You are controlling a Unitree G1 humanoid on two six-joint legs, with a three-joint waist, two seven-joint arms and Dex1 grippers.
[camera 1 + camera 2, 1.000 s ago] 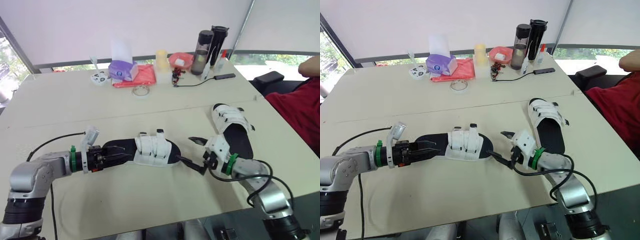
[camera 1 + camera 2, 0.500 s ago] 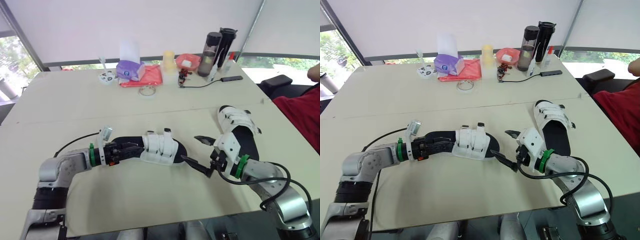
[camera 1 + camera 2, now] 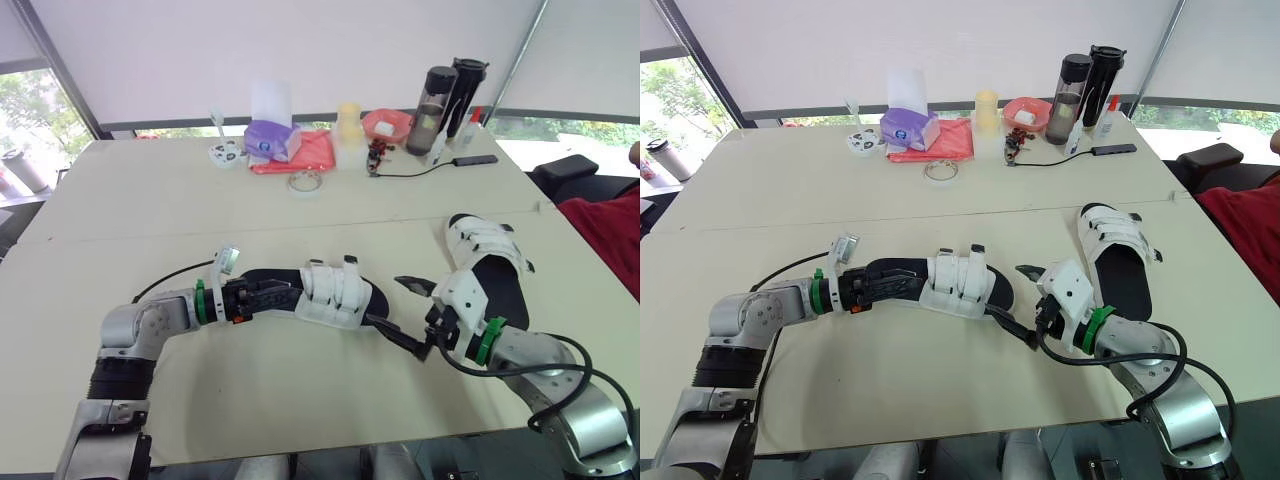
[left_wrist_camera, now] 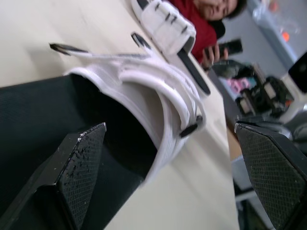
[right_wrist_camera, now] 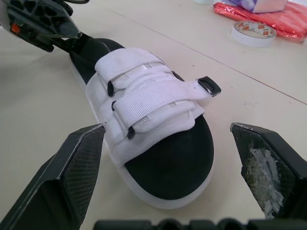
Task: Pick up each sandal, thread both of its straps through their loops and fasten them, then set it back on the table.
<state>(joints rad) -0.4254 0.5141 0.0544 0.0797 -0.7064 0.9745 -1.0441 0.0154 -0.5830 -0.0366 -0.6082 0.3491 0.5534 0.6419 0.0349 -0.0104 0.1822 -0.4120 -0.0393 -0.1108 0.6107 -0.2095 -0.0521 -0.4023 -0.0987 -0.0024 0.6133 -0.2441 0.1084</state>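
Bracketing the near sandal from both ends

We're seeing plenty of bare table (image 3: 300,400) on our side of the near sandal (image 3: 325,293), and more btwn it and the clutter along the far edge: tape roll (image 3: 306,182), bottles (image 3: 437,97). The 2nd sandal (image 3: 492,268) is lying well apart on the R, near the table's R edge, w/ a person (image 3: 612,225) in red sitting just past that edge.

L gripper (image 3: 268,297) is sitting at the heel end, fingers spread wide, released. L wrist view is showing the black footbed lying btwn them, one finger overlapping its edge; contact we can't confirm. R gripper (image 3: 388,302) is hanging at the toe end, also gaping wide and gripping nothing. Its lower finger is lying just beside the toe; touching or not, we can't tell.

R wrist view is giving us both straps (image 5: 144,103) lying flat across the upper, one black tab (image 5: 209,86) sticking out past the side. L wrist view is adding the person's hand holding a phone (image 4: 229,47).
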